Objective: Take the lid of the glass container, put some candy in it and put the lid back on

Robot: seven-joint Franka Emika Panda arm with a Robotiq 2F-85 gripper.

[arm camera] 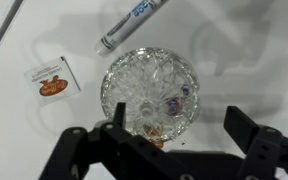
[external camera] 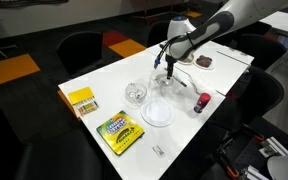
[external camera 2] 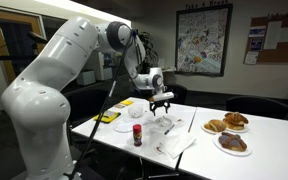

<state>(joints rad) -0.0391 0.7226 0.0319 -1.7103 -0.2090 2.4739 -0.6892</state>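
My gripper (arm camera: 179,128) is open and empty, hovering just above a round cut-glass piece (arm camera: 149,92) on the white table. This is the glass lid, with a small knob or stem showing at its centre. A few small wrapped candy pieces (arm camera: 174,102), bluish and orange, show through the glass. In both exterior views the gripper (external camera: 162,68) (external camera 2: 161,101) hangs over this glass piece (external camera: 170,86). A second clear glass piece (external camera: 135,93) stands apart on the table; it is the container.
A white round plate (external camera: 157,112) lies next to the glass pieces. A marker (arm camera: 134,22) and a small orange-printed packet (arm camera: 52,78) lie close by. There is also a red bottle (external camera: 201,103), a crayon box (external camera: 119,132), a yellow box (external camera: 81,99), and plates of brown food (external camera 2: 229,132).
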